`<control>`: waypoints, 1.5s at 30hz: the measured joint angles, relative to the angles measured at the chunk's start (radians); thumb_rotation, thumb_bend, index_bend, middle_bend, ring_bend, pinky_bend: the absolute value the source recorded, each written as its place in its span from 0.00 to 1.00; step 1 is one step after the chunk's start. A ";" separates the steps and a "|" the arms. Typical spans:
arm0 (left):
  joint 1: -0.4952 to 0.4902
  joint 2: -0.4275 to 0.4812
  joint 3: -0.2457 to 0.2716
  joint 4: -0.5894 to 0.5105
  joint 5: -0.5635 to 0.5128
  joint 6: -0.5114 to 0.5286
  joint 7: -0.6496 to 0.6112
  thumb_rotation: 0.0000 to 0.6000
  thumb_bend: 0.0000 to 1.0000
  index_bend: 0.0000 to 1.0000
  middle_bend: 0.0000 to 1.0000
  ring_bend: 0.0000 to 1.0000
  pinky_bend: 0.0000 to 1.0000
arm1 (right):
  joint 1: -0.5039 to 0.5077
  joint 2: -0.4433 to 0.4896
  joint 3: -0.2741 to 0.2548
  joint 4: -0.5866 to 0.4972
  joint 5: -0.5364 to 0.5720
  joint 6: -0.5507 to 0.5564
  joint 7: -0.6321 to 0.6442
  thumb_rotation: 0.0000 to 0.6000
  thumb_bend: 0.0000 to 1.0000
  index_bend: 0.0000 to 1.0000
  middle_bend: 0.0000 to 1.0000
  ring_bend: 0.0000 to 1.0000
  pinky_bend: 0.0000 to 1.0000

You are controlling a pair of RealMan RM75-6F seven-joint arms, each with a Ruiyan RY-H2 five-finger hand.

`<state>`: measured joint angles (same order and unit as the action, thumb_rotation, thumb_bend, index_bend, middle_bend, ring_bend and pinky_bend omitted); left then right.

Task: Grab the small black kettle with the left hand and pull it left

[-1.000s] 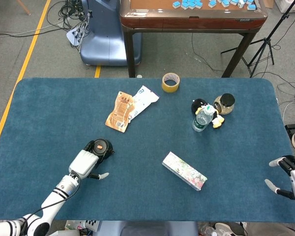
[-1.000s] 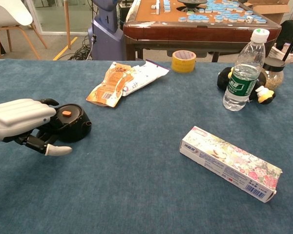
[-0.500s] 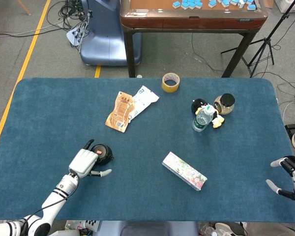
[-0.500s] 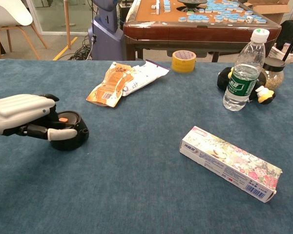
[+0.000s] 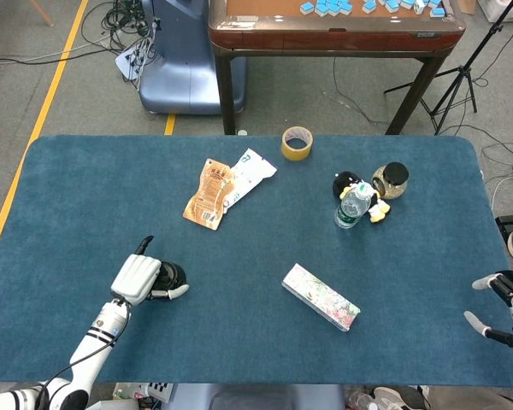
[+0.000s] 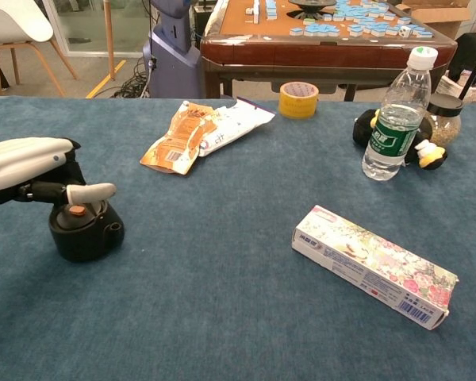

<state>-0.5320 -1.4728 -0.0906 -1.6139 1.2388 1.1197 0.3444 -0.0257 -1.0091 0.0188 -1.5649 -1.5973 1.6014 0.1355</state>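
The small black kettle (image 6: 86, 232) with an orange knob on its lid stands upright on the blue table (image 6: 222, 317) at the near left. In the head view only its right side (image 5: 174, 275) shows past my left hand (image 5: 137, 278). That left hand (image 6: 28, 171) lies over the kettle from the left, its fingers curled down behind the lid and its thumb stretched across the top, holding it. At the table's near right edge my right hand (image 5: 503, 309) hangs with fingers apart, holding nothing.
Two snack packets (image 5: 224, 189) lie at mid-table towards the back. A yellow tape roll (image 5: 297, 143) sits near the far edge. A water bottle (image 5: 352, 206), a jar (image 5: 392, 179) and a black toy (image 5: 346, 183) cluster at the right. A flowered box (image 5: 320, 296) lies at centre front.
My left hand has risen a little, and the kettle now stands upright a little further left. The right hand has barely moved.
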 measured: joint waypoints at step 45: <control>0.113 -0.002 -0.083 0.017 0.020 0.226 -0.095 0.60 0.34 1.00 1.00 1.00 0.09 | 0.024 -0.005 0.005 -0.027 0.005 -0.031 -0.029 1.00 0.19 0.41 0.41 0.26 0.28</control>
<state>-0.4185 -1.4748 -0.1731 -1.5971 1.2584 1.3462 0.2491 -0.0017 -1.0140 0.0234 -1.5914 -1.5921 1.5699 0.1063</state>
